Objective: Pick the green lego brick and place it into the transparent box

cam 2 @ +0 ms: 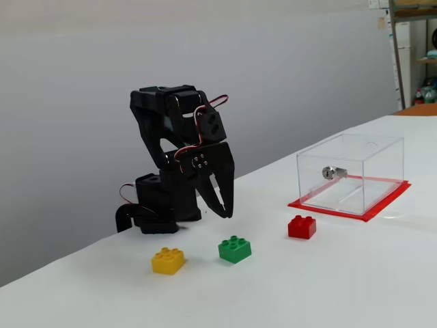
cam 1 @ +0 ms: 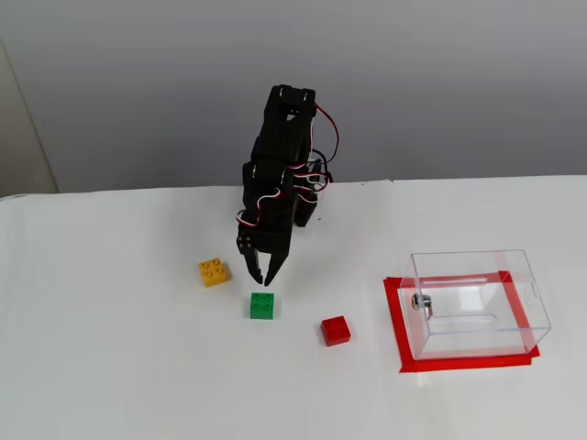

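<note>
Gripper (cam 1: 264, 277) hangs just above and behind the green brick (cam 1: 262, 306) in a fixed view taken from high up, fingers shut and holding nothing. The lower, side-on fixed view shows what the high one hides — the fingertips (cam 2: 225, 213) are clear of the table and off the green brick (cam 2: 235, 249), which sits flat on the white table (cam 2: 355, 287).

From above, the yellow brick (cam 1: 214, 272) lies left of the gripper and the red brick (cam 1: 336, 330) right of the green one, all three apart. The box (cam 1: 477, 302) stands well to the right on a red tape frame (cam 1: 396, 321), a small metal fitting (cam 1: 420, 302) on its left wall; it looks empty, though the clear walls make that hard to judge. No writing can be read. Open table lies between the red brick and the box — and along the near edge.
</note>
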